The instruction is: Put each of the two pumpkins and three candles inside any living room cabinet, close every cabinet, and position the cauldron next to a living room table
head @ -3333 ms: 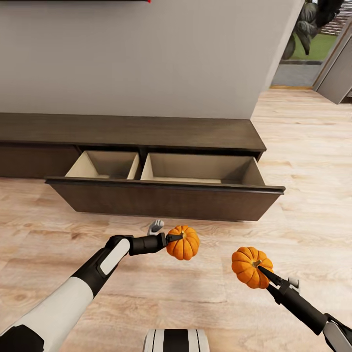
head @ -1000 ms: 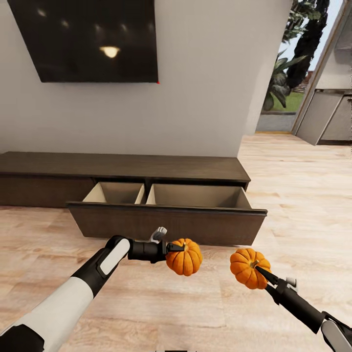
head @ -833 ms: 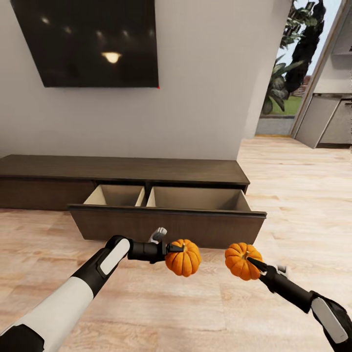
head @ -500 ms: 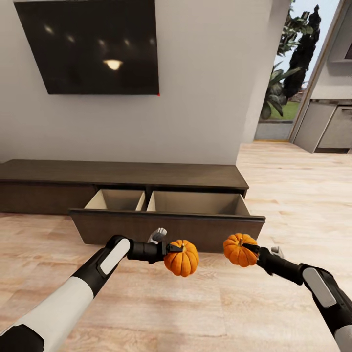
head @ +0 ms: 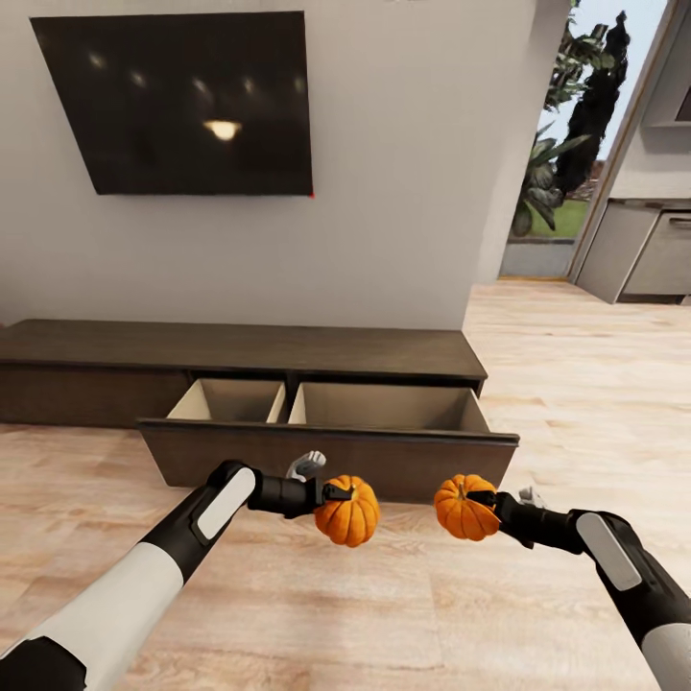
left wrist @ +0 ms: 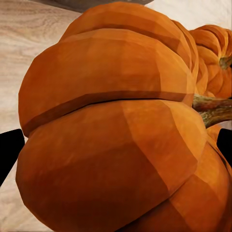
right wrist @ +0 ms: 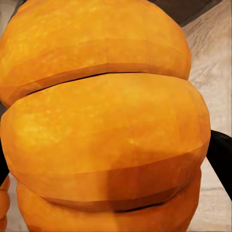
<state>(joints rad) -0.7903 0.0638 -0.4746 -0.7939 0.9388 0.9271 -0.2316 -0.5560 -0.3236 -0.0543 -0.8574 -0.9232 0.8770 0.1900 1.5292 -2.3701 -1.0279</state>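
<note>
Each pincer, left and right, grips a ribbed orange pumpkin, poised to drop into the dark wooden cabinet's open tan-lined drawer just ahead.

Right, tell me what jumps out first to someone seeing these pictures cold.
Two bright orange pumpkins held out over the wood floor: the left gripper shut on the left pumpkin, the right gripper shut on the right pumpkin. Just beyond them, the long dark cabinet against the wall has its wide drawer pulled open, its tan compartments empty. A big black TV hangs above.
</note>
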